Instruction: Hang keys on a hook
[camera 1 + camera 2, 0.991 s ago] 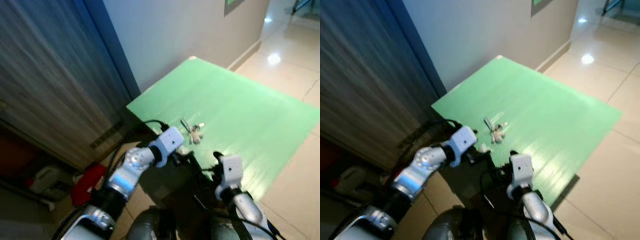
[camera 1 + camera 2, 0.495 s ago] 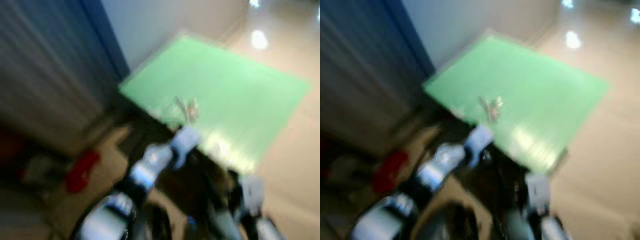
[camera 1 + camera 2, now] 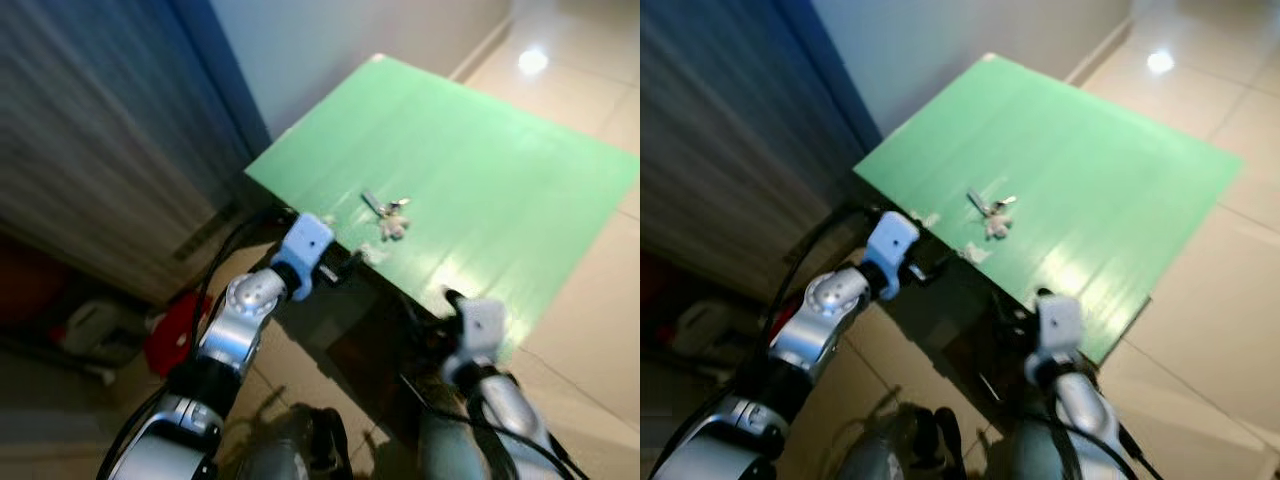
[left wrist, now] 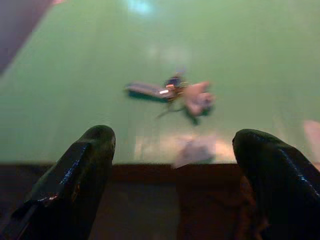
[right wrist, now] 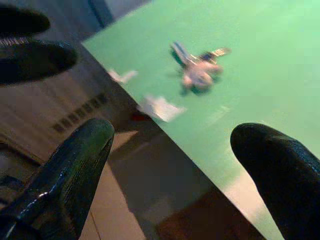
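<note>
A small bunch of keys (image 3: 385,215) with a pale fob lies on the green table top (image 3: 500,170), a little in from its near edge. My left gripper (image 4: 175,137) hovers just outside that edge, open, with the keys (image 4: 172,92) straight ahead between its two black fingers (image 4: 85,170). My right gripper (image 5: 172,132) is also open, lower and to the right of the table edge, and the keys (image 5: 197,70) lie beyond it. Nothing is held in either one.
Two white paper scraps (image 5: 160,107) lie at the table's near edge. A blue door frame (image 3: 215,80) and a dark wood panel (image 3: 90,140) stand to the left, a grey wall behind. A red object (image 3: 170,335) and a white container (image 3: 95,330) sit on the tiled floor.
The head view swung and blurred, then settled a little lower. The keys lie in the same spot on the table. Both grippers stay open near the near edge.
</note>
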